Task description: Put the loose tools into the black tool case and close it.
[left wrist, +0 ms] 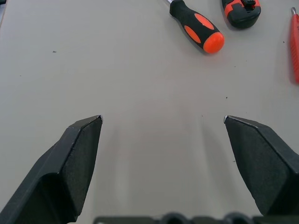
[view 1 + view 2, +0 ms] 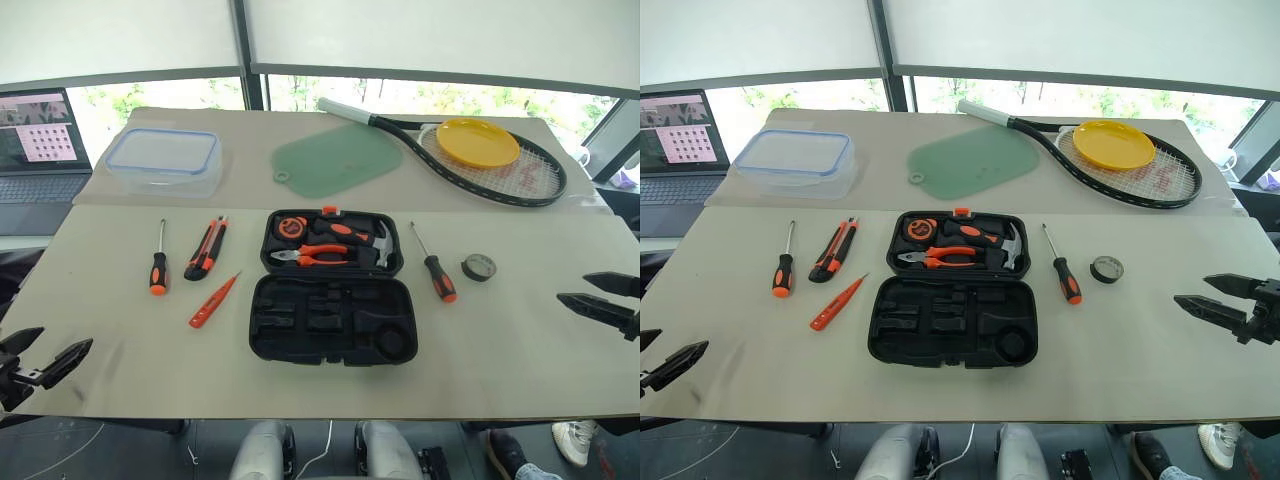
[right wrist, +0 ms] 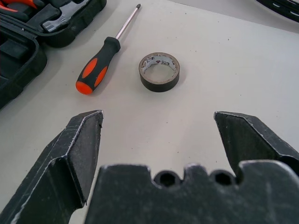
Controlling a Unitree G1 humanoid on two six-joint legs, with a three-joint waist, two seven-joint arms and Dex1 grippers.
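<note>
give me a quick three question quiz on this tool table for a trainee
1. True or false: the black tool case lies open on the table.
2. Which loose tool lies nearest the right end effector?
A. tape roll
B. utility knife
C. slim orange tester
3. Fill in: the yellow plate rests on the ______.

Key:
1. True. Both halves lie flat, with pliers and a hammer seated in the far half.
2. A. It lies just past the open end effector, beside a screwdriver.
3. Racket.
</note>
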